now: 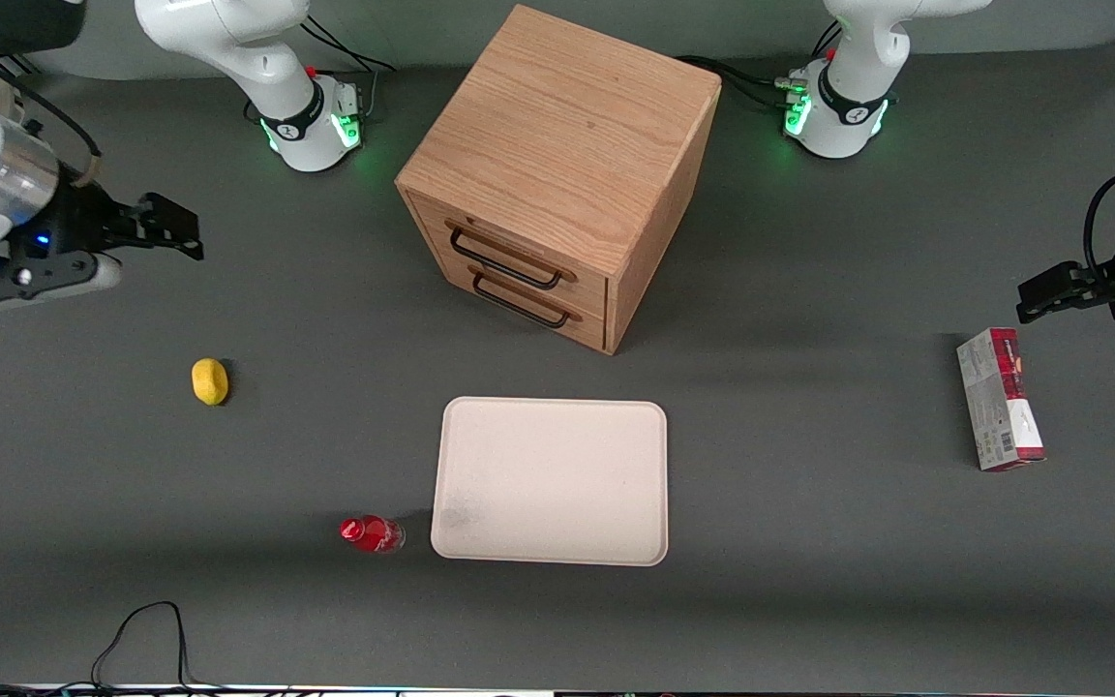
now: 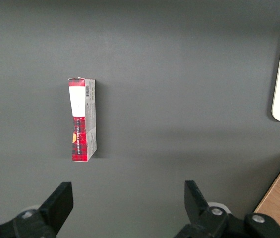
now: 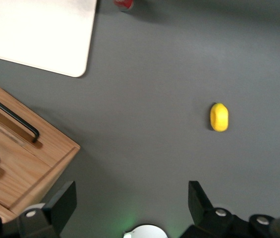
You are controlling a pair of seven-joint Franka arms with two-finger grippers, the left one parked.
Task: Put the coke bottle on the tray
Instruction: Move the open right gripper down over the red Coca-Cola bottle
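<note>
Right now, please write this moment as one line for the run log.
gripper: open, holds nothing, high near the working arm's end | coke bottle: on table beside tray | tray: bare | lemon: untouched

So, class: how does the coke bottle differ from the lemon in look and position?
The coke bottle is red with a shiny cap; the lemon is plain yellow. The bottle sits right beside the tray, nearer the front camera; the lemon sits apart, closer to the gripper, whose fingers are open. Both are similarly small and rest on the table.
</note>
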